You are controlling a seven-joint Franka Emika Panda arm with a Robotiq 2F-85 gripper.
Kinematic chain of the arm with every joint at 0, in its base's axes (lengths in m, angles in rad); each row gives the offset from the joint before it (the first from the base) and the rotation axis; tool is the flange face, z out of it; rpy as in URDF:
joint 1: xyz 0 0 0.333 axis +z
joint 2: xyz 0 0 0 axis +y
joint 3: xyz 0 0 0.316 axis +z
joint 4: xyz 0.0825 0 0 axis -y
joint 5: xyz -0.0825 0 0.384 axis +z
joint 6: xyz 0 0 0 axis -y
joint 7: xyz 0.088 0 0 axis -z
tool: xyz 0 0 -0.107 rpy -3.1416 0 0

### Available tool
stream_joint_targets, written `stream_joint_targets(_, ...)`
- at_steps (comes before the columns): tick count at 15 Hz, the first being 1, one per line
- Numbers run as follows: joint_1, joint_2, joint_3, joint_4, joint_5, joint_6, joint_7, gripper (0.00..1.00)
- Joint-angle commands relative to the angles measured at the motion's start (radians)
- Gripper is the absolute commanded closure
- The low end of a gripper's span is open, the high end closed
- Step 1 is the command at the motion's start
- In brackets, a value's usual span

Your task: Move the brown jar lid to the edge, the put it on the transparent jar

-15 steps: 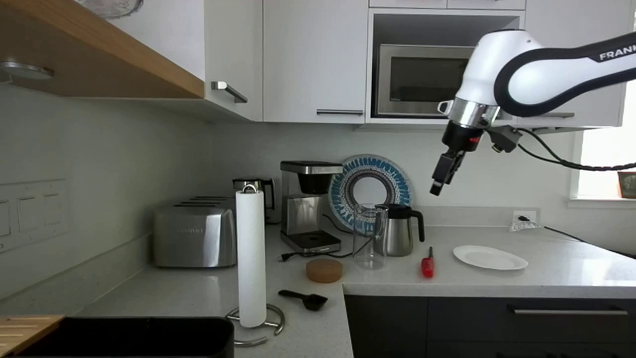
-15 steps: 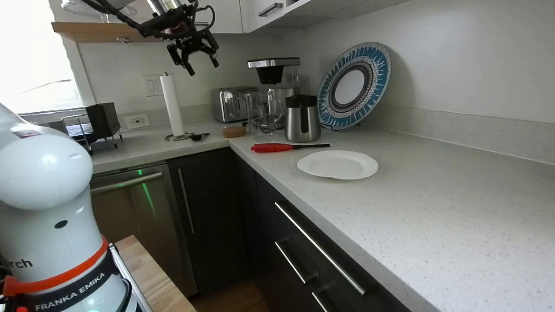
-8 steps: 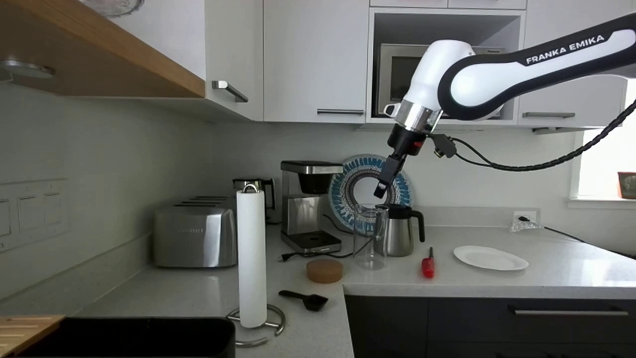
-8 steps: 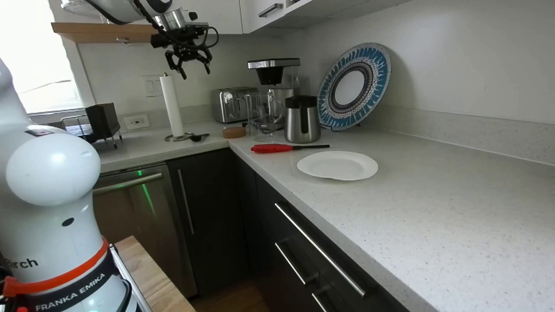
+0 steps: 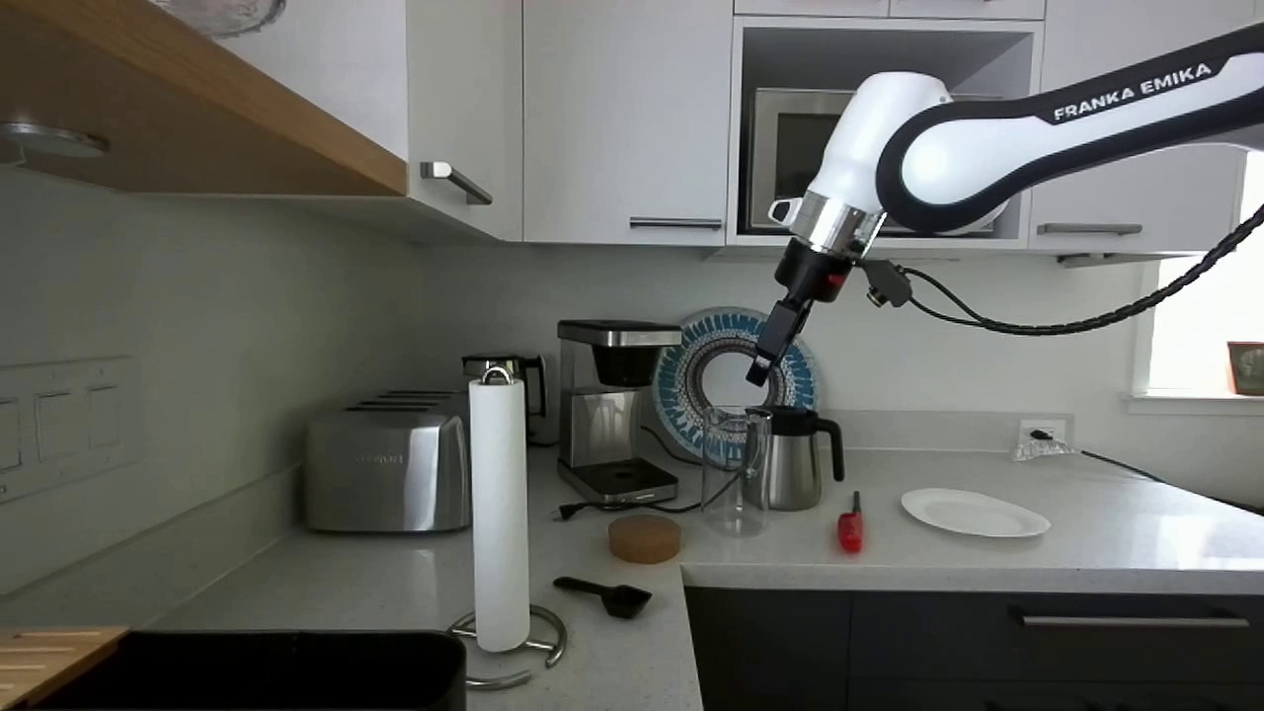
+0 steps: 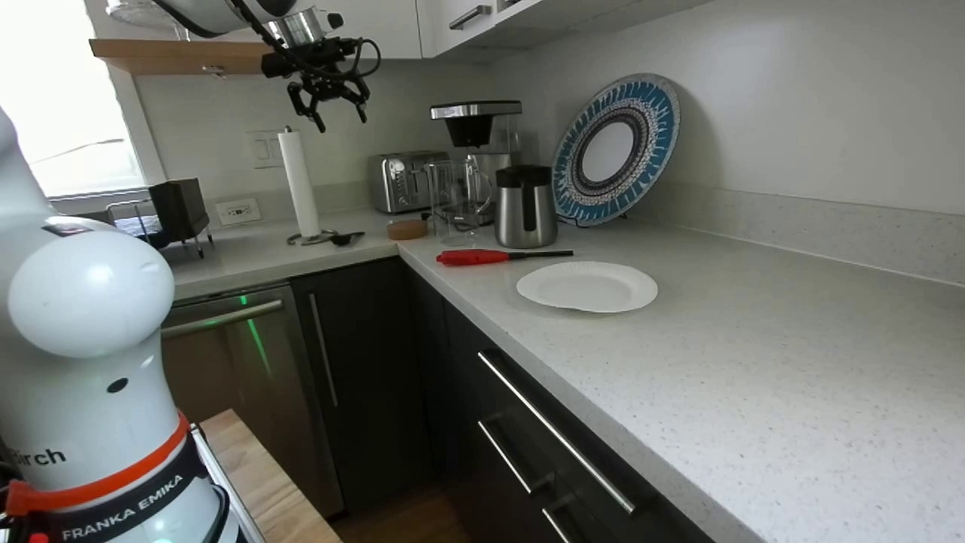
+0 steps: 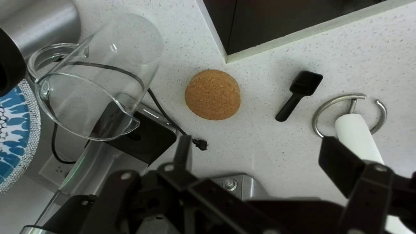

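The brown jar lid [image 5: 644, 539] is a cork-like disc lying flat on the counter near the inner corner; it also shows in an exterior view [image 6: 407, 230] and in the wrist view [image 7: 213, 96]. The transparent jar [image 5: 731, 494] stands upright and open beside it, with a handle and spout in the wrist view [image 7: 130, 48]. The edge [image 5: 968, 580] is the pale counter rim, seen close to the lid in the wrist view [image 7: 276, 42]. My gripper [image 6: 343, 124] is open and empty, high above the counter; its fingers [image 7: 256, 143] are apart in the wrist view.
A steel kettle [image 5: 793, 474] stands right behind the jar. A coffee maker [image 5: 617, 425], a toaster [image 5: 390, 464] and a paper towel roll [image 5: 501, 513] stand around. A black scoop [image 5: 607, 594], a red lighter [image 5: 850, 528] and a white plate [image 5: 975, 513] lie on the counter.
My arm has swung to the left in an exterior view, bringing the gripper above the jar area. In the last half second it rose slightly. The lid and jar have not moved.
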Motion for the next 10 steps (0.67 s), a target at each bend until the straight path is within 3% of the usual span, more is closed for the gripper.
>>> stream_joint_targets(1,-0.003,0.002,0.004,0.005,0.0,-0.004,0.001,0.0)
stream_joint_targets(6,-0.018,0.153,0.052,0.076,-0.073,0.013,0.129,0.0)
stream_joint_targets(10,-0.018,0.287,0.055,0.128,-0.127,0.017,0.306,0.0)
